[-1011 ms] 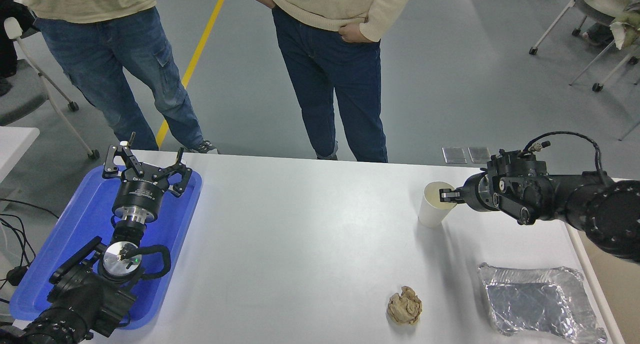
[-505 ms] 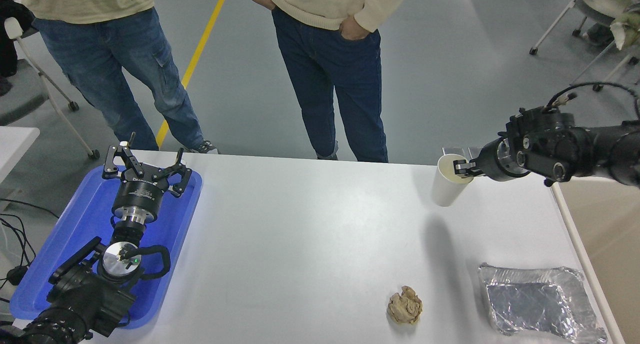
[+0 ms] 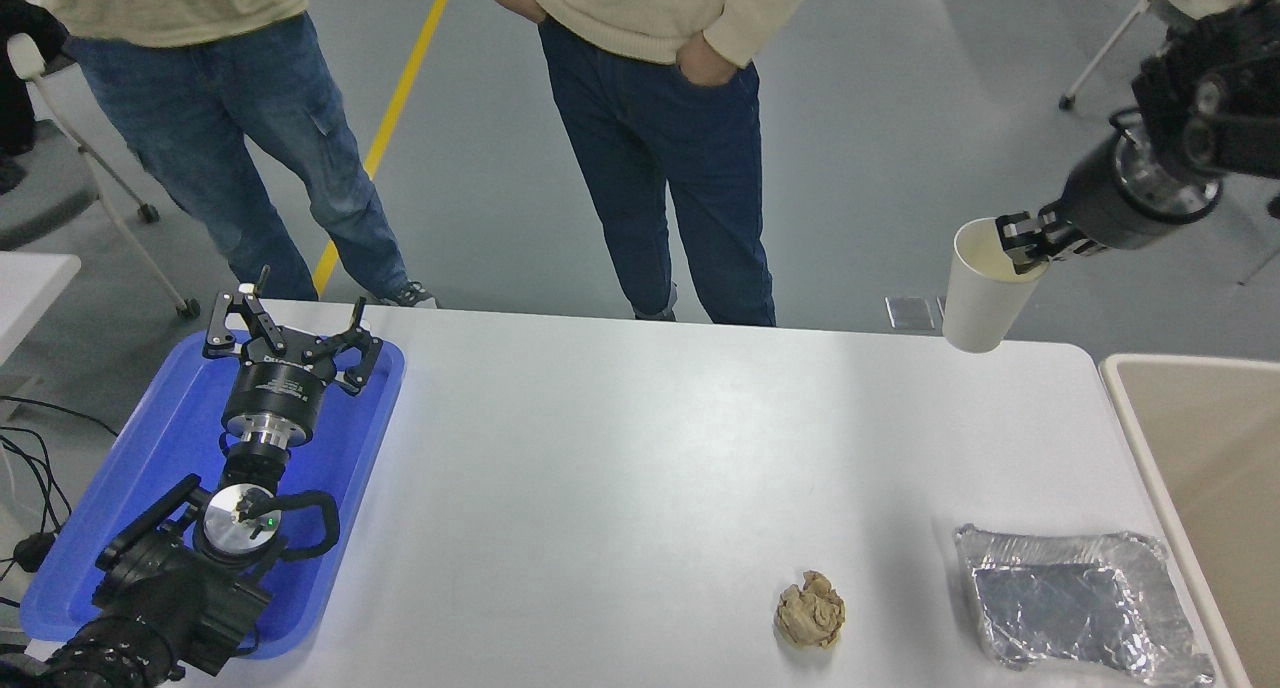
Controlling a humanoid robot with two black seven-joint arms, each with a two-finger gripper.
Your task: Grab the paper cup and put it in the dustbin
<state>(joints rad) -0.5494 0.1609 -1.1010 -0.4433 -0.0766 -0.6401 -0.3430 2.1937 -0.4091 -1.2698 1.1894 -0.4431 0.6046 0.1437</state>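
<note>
**White paper cup held high by the right gripper, near the table's far right corner**

White and tapered, the paper cup [image 3: 982,286] hangs in the air, clear of the table [image 3: 640,468], its mouth tipped slightly toward the right. The right gripper [image 3: 1022,245] has it by the rim: the fingers are closed on the cup's right-hand wall, one showing inside against the cream interior. The right arm comes in from the upper right edge, raised well above the tabletop. The cup sits over the table's far right corner, near the dustbin [image 3: 1190,438] but not over it; the beige bin's pale rim and inner wall show at the right edge, just beside the table.

On the table's near right lies a crinkled foil tray [image 3: 1080,608], and to its left, apart from it, a crumpled brown paper ball [image 3: 810,610].

The left gripper [image 3: 292,340] is parked at the lower left above a blue tray [image 3: 120,498], its fingers spread apart and holding nothing.

Two people stand at the far side: one in jeans [image 3: 230,128] at the upper left, another in dark trousers [image 3: 660,168] near the middle, with a hand [image 3: 703,66] tucked at a pocket.
</note>
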